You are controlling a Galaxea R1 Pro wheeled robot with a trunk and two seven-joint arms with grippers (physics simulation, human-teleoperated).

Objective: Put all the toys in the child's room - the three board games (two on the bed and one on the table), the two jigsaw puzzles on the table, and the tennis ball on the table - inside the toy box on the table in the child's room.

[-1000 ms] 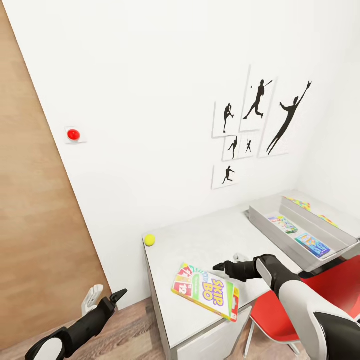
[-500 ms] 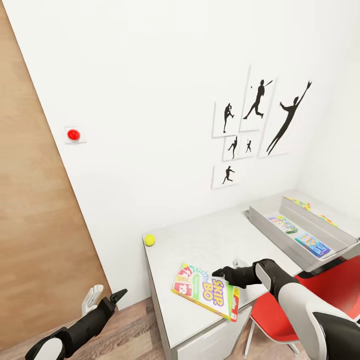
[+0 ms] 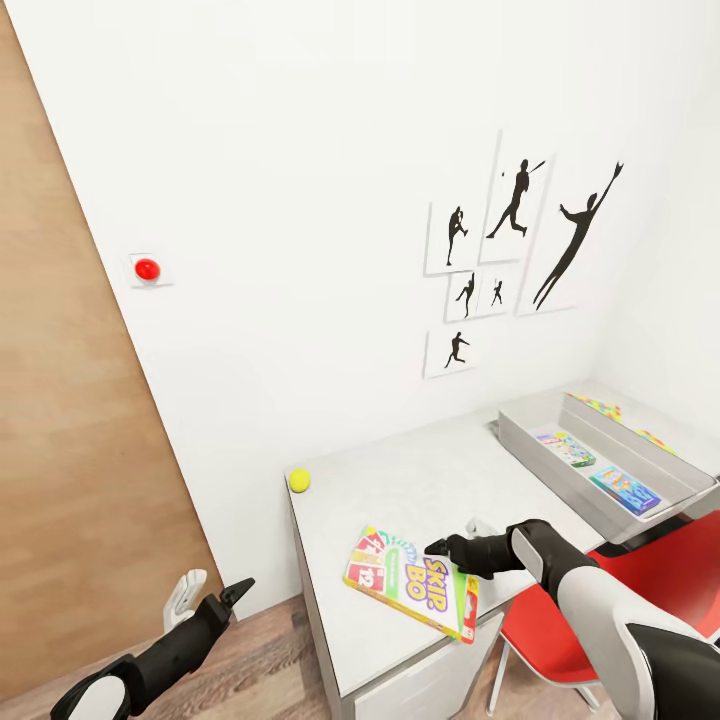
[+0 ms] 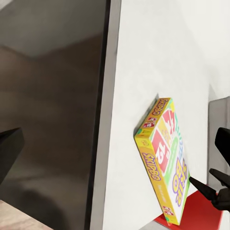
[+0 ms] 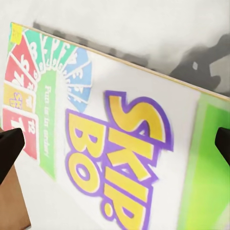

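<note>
Now worktop (image 3: 420,490): Skip-Bo box (image 3: 412,582) flat near front edge, corner overhanging. Toy box (image 3: 600,462) far right end, two games inside. My right gripper (image 3: 447,540) fingers apart, poised over Skip-Bo box. Risk: clumsy push slides it off edge. Left gripper (image 3: 208,592) apart, idle. Ball (image 3: 299,480) near back corner could roll.

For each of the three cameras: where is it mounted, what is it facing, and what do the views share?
Head view: on the head, looking down over table; both arms show, right gripper over the Skip-Bo box.
Left wrist view: on the low left arm, facing the table's edge and box.
Right wrist view: right above the box lid, open fingertips flanking.
All share the box.
</note>
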